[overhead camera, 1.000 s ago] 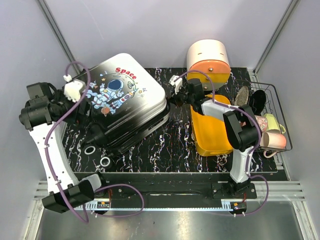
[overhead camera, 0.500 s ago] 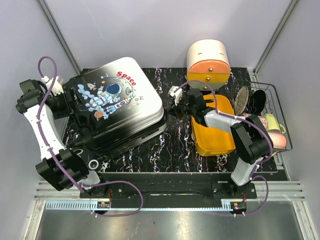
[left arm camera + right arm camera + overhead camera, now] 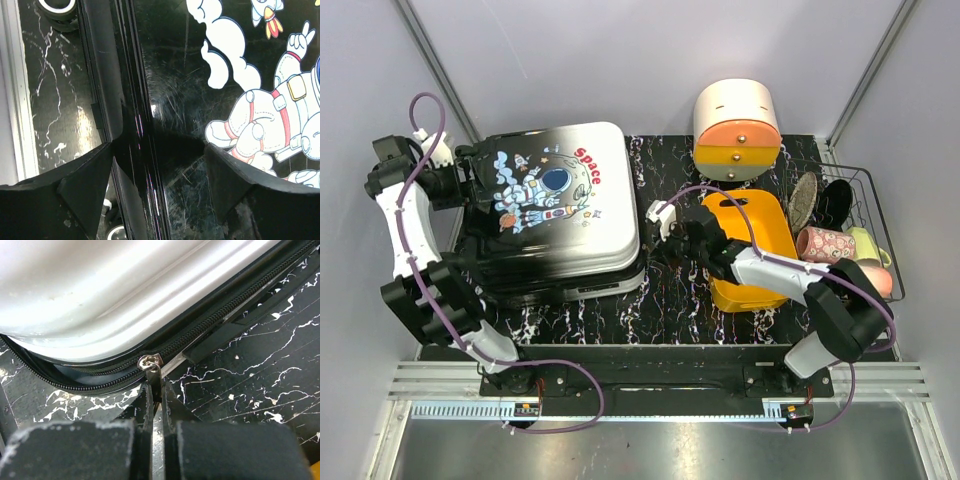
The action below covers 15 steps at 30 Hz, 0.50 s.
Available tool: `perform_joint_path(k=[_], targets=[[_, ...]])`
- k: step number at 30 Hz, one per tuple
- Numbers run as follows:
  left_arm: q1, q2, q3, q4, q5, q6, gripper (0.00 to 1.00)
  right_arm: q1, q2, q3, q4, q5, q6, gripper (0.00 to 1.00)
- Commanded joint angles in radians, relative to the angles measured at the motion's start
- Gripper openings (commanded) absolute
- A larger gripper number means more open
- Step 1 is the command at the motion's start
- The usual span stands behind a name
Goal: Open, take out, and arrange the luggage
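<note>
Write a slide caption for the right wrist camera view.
Right claw pinching the zipper pull of the suitcase, over the black marbled mat.

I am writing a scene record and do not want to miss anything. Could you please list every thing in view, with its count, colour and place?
luggage: one, black fading to white, astronaut print, lying flat on the mat's left part
zipper pull: one, silver, on the luggage's right side
drawer box: one, white over orange, at the far edge, right of centre
tray: one, orange, right of the luggage
wire basket: one, black, at the far right
cups: at least three, patterned pink, pale green, plain pink, in the basket beside dark items I cannot identify
mat: one, black with white veins, under the luggage and tray
left arm: jaws apart, astride the luggage's left rim
right arm: jaws shut on the zipper pull
</note>
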State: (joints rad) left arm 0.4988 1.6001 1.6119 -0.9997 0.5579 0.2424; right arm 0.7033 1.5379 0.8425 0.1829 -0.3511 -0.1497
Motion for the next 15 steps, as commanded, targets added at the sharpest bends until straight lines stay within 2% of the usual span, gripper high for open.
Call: perform_joint_path(k=[1, 8, 15], targets=[[-0.123, 0.104, -0.009, -0.042, 0.163, 0.008, 0.71, -0.048, 0.02, 0.107, 0.055, 0.006, -0.028, 0.0], [-0.124, 0.133, 0.008, -0.036, 0.126, 0.029, 0.69, -0.159, 0.171, 0.276, 0.151, 0.132, -0.08, 0.0], [-0.126, 0.172, 0.037, -0.031, 0.126, 0.031, 0.68, -0.176, 0.318, 0.389, 0.277, 0.196, -0.088, 0.0]])
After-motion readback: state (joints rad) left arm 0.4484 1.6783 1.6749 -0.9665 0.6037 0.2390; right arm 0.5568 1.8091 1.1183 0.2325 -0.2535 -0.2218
